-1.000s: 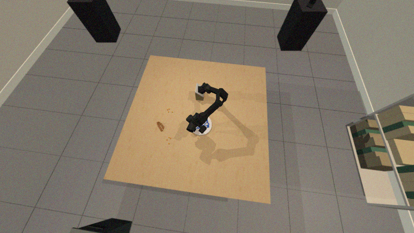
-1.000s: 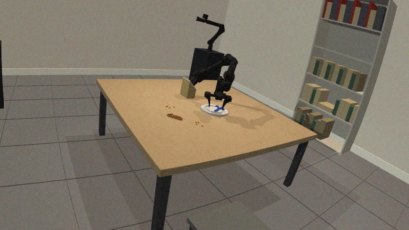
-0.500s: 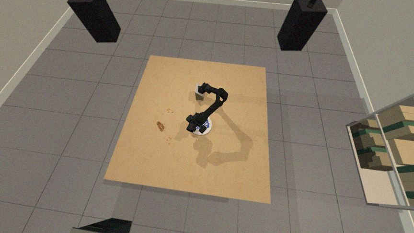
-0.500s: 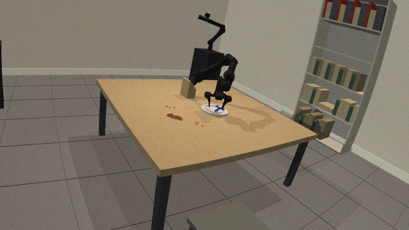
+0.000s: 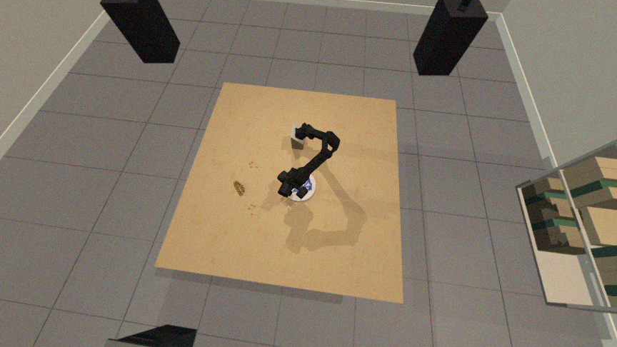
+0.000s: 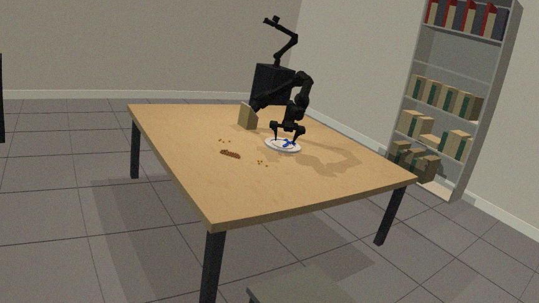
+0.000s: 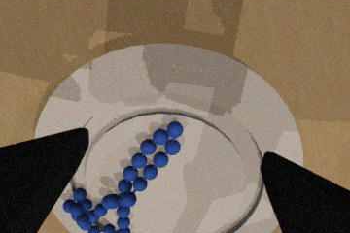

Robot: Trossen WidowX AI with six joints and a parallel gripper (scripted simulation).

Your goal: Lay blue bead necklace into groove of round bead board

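The white round bead board (image 7: 194,66) (image 5: 306,197) (image 6: 277,146) lies on the wooden table (image 5: 273,243) (image 6: 238,188). The blue bead necklace (image 7: 139,176) (image 5: 309,184) (image 6: 287,142) lies bunched on the board. Its doubled strand crosses the inner disc from the middle to the lower left. Its clump lies over the circular groove (image 7: 256,186) at the lower left. My gripper (image 7: 177,150) (image 5: 293,191) (image 6: 286,136) is open and empty. It hangs just above the board, with one finger on each side of the necklace.
A brown bead strand (image 5: 238,188) (image 6: 229,153) and loose orange beads (image 5: 252,163) (image 6: 261,161) lie left of the board. A tan block (image 5: 298,138) (image 6: 247,116) stands by the arm's base. A bookshelf (image 6: 456,85) stands off the table at the right.
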